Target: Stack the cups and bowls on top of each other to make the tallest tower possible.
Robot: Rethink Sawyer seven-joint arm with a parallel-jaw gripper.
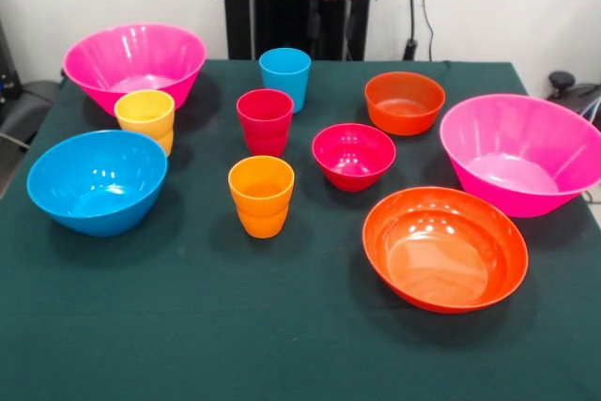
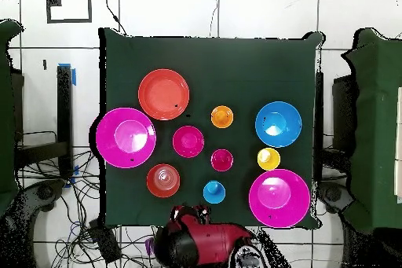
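Cups [image 1: 266, 121] and bowls [image 1: 444, 247] all stand upright, mouths up, unstacked on my green table [image 1: 188, 326]; gripper's empty at the table's edge, but I can't tell whether it's open or closed.

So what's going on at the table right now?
Nothing is being handled yet. Four cups, blue, red, orange and yellow, and six bowls all stand apart and upright on the green tablecloth. The arm sits drawn back at the table's edge, with nothing stacked.
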